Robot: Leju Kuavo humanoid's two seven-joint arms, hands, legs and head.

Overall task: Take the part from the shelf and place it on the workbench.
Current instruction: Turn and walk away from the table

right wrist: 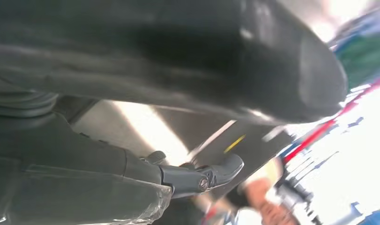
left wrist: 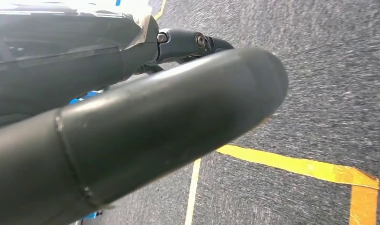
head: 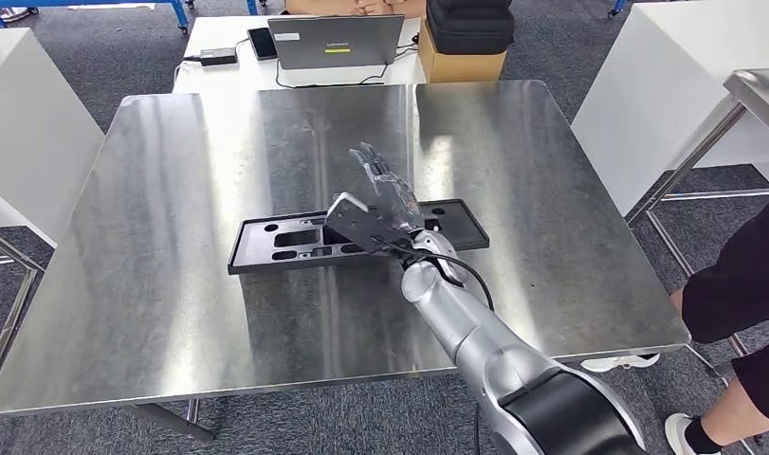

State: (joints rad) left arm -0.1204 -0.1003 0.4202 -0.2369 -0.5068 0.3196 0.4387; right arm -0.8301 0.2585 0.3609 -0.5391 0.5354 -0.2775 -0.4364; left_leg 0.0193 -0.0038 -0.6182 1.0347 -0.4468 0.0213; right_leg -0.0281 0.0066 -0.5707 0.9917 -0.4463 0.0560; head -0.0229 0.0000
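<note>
A long flat black part with cut-outs lies flat near the middle of the steel workbench. My right hand hovers over the part's right half with its fingers stretched forward and its wrist camera's mount sticking out to the left, holding nothing. The hand hides part of the part beneath it. In the right wrist view the right hand is a dark blur with the shiny bench top beyond it. My left hand hangs above grey carpet with yellow floor tape, and nothing is in it.
Behind the workbench is a white table with a laptop, a phone and a cardboard box topped by a black case. A person stands at the bench's right front corner. Another steel table stands at the right.
</note>
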